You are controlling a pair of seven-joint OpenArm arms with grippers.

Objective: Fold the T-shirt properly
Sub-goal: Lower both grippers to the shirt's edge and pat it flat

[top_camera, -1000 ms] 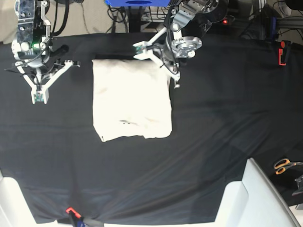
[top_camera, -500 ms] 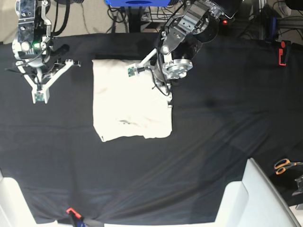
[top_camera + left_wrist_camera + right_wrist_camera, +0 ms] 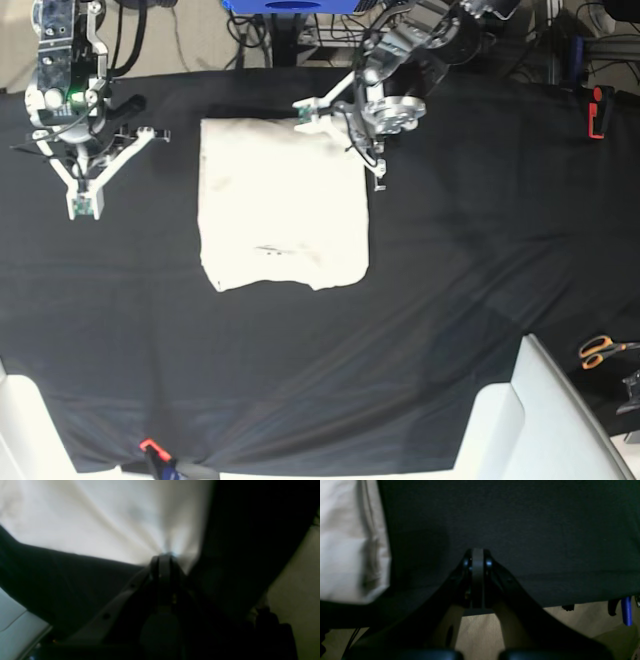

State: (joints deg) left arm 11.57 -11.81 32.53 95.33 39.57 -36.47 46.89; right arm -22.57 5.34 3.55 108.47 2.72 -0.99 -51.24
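Black table cloth [image 3: 480,260]: matte fabric covering nearly the whole base view, lightly creased toward the lower edge. It serves as the work surface.

Cream, short-sleeved cotton T-shirt [image 3: 285,205]: already folded into a compact, roughly rectangular stack in the upper centre of the base view. Its lower edge is a little uneven, and a faint dark mark shows near the bottom. In the left wrist view, creases fan out across the cloth from a single pinch point.

Left gripper [image 3: 162,556]: at the shirt's upper right corner in the base view, jaws clenched on the fabric edge. The step in hand looks like a final tug or straightening of that side. To do it well, pull lightly and parallel to the table so the stacked layers do not slide apart, keep the corner low, and let go only once the right edge lies straight and square with the top.

Right gripper [image 3: 477,555]: at the upper left of the base view, well apart from the shirt, jaws pressed together on nothing, above bare cloth. Best left parked.
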